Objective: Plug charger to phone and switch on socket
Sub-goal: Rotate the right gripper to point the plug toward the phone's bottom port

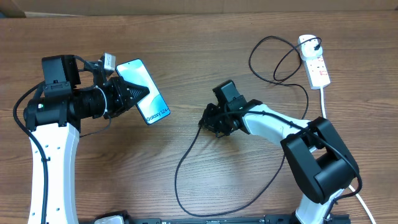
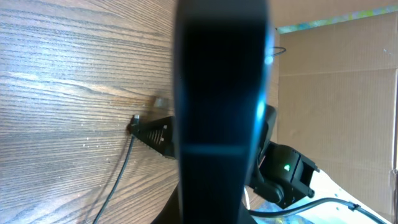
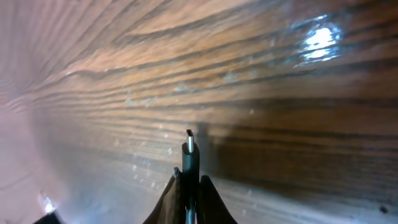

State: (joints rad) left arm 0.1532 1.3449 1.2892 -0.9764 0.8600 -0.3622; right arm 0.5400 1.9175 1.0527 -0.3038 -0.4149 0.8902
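My left gripper (image 1: 138, 93) is shut on the phone (image 1: 144, 91), holding it off the table with its "Galaxy S24+" screen up; in the left wrist view the phone (image 2: 221, 93) is a dark bar filling the middle. My right gripper (image 1: 208, 120) is shut on the charger's plug tip (image 3: 189, 149), low over the table at centre, pointing left. The charger cable (image 1: 186, 155) loops from there along the front and back up to the socket (image 1: 314, 62), a white power strip at the far right. The right gripper also shows in the left wrist view (image 2: 152, 129).
The socket's thick white cord (image 1: 323, 99) runs down the right side behind the right arm. A cardboard wall (image 2: 336, 93) stands beyond the table. The table top is brown wood (image 1: 186, 50).
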